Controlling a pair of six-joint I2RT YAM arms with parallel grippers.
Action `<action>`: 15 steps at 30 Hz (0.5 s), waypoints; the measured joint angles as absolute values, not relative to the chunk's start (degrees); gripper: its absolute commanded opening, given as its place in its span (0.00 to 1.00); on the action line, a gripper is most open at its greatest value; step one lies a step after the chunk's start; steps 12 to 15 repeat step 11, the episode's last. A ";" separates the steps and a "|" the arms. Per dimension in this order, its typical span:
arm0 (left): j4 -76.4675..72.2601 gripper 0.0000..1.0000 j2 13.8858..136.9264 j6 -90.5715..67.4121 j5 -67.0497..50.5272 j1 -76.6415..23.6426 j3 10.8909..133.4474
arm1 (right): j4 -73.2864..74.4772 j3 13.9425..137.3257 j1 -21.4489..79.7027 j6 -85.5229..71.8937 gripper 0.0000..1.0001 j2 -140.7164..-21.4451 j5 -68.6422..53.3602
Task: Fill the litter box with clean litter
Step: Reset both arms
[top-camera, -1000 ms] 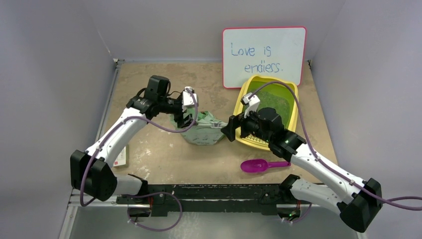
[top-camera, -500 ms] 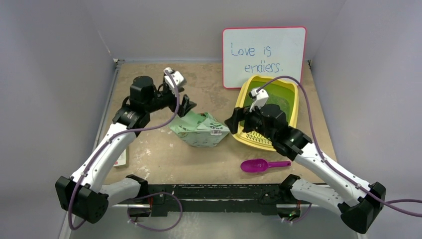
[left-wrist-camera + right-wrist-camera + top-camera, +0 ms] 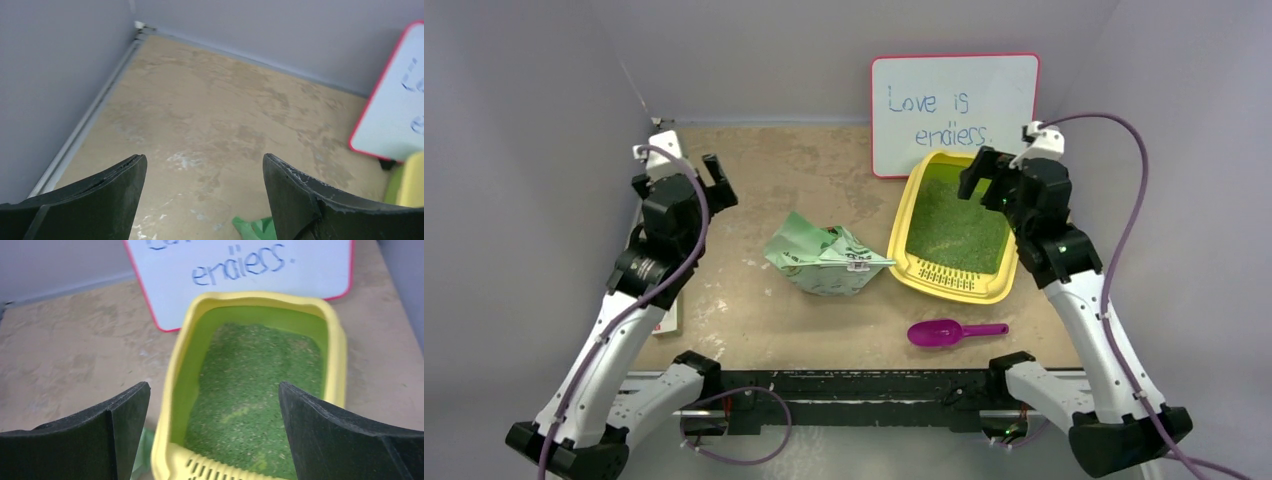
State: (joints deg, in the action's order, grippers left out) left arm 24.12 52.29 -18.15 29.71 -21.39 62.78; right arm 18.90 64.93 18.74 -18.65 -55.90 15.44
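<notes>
litter box [image 3: 902, 232] sits below and just ahead of the right pincer [image 3: 214, 386], long axis pointing away from it, grille [image 3: 210, 471] nearest, green litter [image 3: 954, 222] covering its floor. right pincer wide, empty, nearer arm. left pincer [image 3: 204, 159] wide, empty, well apart; litter bag [image 3: 824, 262] on worktop [image 3: 754, 170] between them.

We see the two black fingers [image 3: 112, 197] of the left gripper [image 3: 204, 160] set wide apart above the worn beige wooden table [image 3: 210, 100], with nothing between them. A pale green plastic bag [image 3: 254, 228] shows at the bottom edge. At right stand a white red-framed board [image 3: 395, 115] and a corner of the yellow plastic litter box [image 3: 415, 180]. Grey walls [image 3: 60, 65] enclose the table.
</notes>
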 measured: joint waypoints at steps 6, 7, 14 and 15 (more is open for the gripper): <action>31.31 0.87 47.27 -24.91 44.03 -21.39 63.40 | 23.24 64.55 9.89 -19.03 0.99 -56.40 7.79; 32.29 0.87 46.81 -26.00 45.60 -21.39 63.61 | 23.05 63.48 9.89 -19.18 0.99 -55.66 6.57; 34.68 0.87 45.76 -27.83 48.29 -21.39 64.66 | 22.94 57.84 9.96 -19.40 0.99 -51.48 1.98; 34.68 0.87 45.76 -27.83 48.29 -21.39 64.66 | 22.94 57.84 9.96 -19.40 0.99 -51.48 1.98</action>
